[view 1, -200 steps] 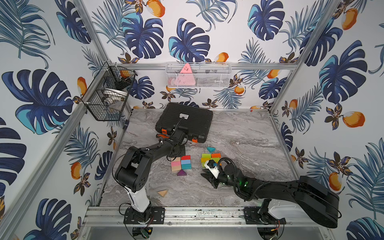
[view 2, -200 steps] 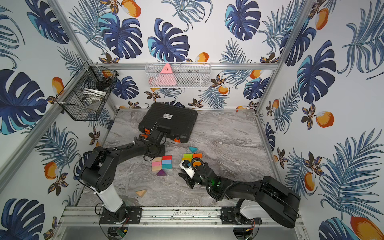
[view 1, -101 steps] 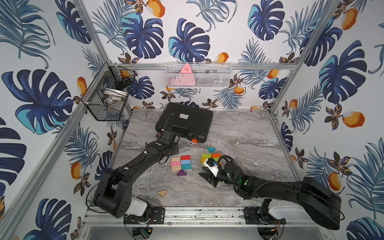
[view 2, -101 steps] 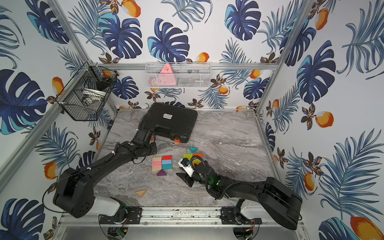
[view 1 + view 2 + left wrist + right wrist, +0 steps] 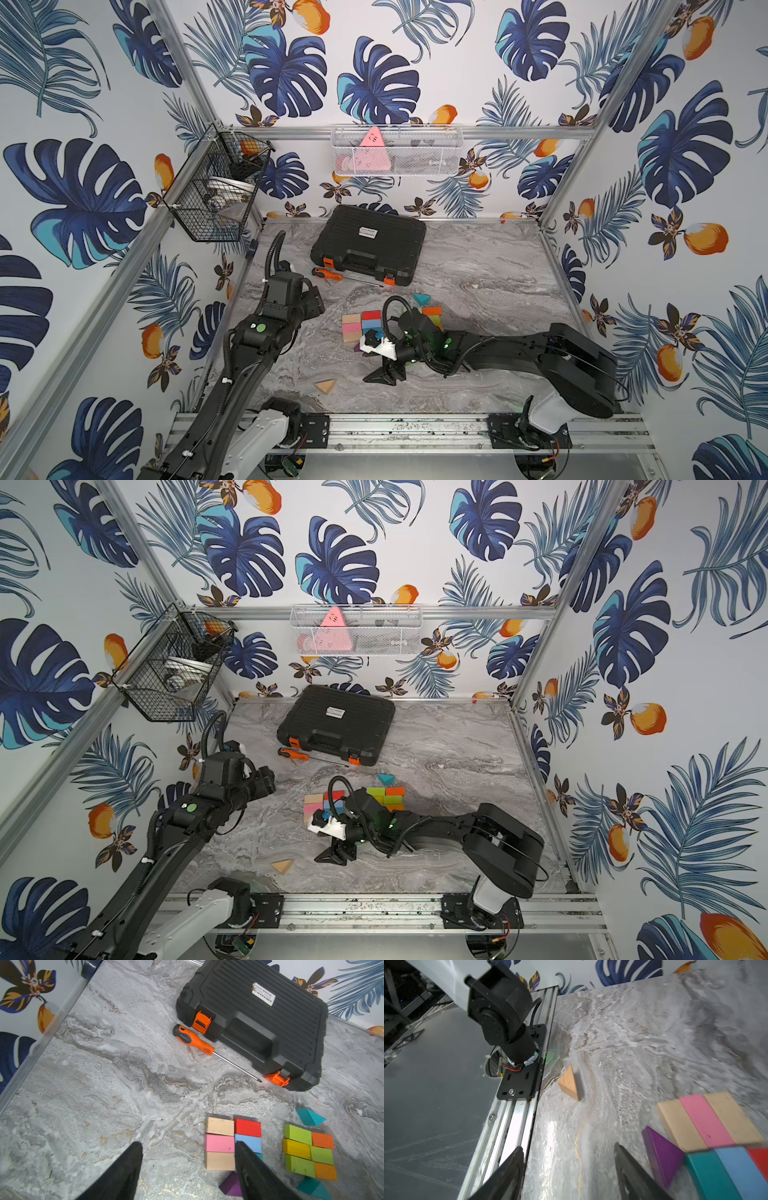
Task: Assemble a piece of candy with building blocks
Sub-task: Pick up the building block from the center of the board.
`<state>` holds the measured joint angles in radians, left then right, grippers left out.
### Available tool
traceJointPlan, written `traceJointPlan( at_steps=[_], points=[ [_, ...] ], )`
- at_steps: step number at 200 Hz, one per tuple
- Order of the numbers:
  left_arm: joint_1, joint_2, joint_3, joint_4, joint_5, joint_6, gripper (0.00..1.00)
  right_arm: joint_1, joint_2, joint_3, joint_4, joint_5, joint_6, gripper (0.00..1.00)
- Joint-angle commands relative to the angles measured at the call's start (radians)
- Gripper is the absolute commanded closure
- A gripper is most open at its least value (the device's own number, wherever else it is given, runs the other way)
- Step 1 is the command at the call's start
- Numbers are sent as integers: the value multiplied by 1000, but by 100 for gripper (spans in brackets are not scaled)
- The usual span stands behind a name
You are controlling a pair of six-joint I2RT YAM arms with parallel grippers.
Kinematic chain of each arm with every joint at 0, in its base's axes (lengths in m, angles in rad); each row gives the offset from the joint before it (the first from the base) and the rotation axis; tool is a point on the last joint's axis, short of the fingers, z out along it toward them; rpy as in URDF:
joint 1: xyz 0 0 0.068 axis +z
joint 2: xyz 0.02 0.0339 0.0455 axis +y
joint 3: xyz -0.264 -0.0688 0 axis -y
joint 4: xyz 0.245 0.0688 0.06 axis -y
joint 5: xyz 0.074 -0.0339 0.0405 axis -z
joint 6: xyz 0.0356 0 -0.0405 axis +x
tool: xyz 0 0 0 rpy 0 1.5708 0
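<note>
The building blocks lie mid-table in two flat clusters. One cluster has wood, pink, red and blue bricks, with a purple wedge at its near end. The other cluster is green, yellow and orange, with a teal wedge behind it. A plain wood wedge lies alone near the front rail. My left gripper hangs open and empty above bare table, left of the pink brick. My right gripper is open and empty, low beside the purple wedge and pointing toward the wood wedge.
A shut black tool case lies at the back, with an orange-handled screwdriver in front of it. A black wire basket hangs on the left wall and a white mesh basket on the back wall. An aluminium rail edges the front.
Both grippers have opened. The left arm has drawn back to the left, away from the blocks. The right gripper has swung left, past the purple wedge.
</note>
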<state>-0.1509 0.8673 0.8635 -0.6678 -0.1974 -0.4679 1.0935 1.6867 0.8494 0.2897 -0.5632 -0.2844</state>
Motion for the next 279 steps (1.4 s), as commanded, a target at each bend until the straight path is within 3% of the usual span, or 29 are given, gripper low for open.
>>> traceJointPlan(
  at_steps=[1, 37, 105, 195, 279],
  points=[
    [2, -18, 4, -18, -42, 41, 21, 24, 72, 48, -2, -33, -84, 25],
    [4, -10, 19, -38, -45, 69, 20, 77, 205, 161, -18, -10, -151, 22],
    [7, -33, 12, -28, -92, 67, 16, 119, 407, 251, 162, 67, -100, 24],
    [21, -16, 5, -17, -51, 67, 16, 128, 487, 324, 176, 55, -111, 25],
    [31, -7, 2, -11, -24, 70, 16, 158, 524, 375, 165, 14, -111, 40]
  ],
)
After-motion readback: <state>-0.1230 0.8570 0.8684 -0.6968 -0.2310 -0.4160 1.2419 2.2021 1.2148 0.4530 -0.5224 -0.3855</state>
